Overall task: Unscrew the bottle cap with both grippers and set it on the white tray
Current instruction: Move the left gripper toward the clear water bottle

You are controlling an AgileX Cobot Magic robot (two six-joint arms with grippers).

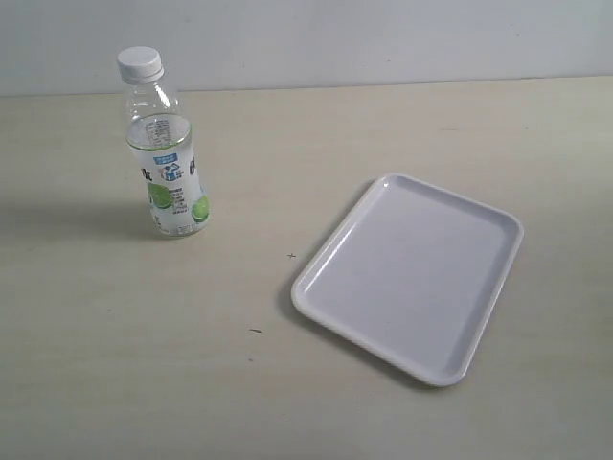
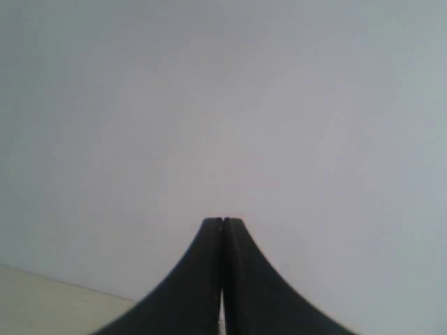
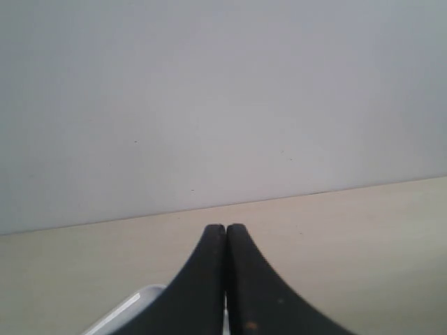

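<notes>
A pale cream table (image 1: 192,383) with a faint grain is seen in the exterior view. Its far edge, at twelve o'clock, is met by a plain grey-white wall (image 1: 383,38).

The bottle (image 1: 169,163) is stood upright at about ten o'clock, near that far edge. It is made of clear plastic, cylindrical and ridged at the shoulder, and is wrapped in a white, blue and green label printed with limes. The bottle cap (image 1: 140,63), white, round and ribbed on its side, is seated on the neck.

The white tray (image 1: 412,275) is laid flat at about four o'clock, turned askew to the table's edge. It is glossy and rectangular, with rounded corners and a low raised rim. Bottle and tray are set well apart, with a broad stretch of tabletop between them.

In the left wrist view, the left gripper (image 2: 223,222) is shown with its smooth, curved black fingers pressed together tip to tip, holding nothing, against the wall. In the right wrist view, the right gripper (image 3: 225,227) is likewise closed on nothing, with the table beyond it and a corner of the tray's rim just beside its fingers.
</notes>
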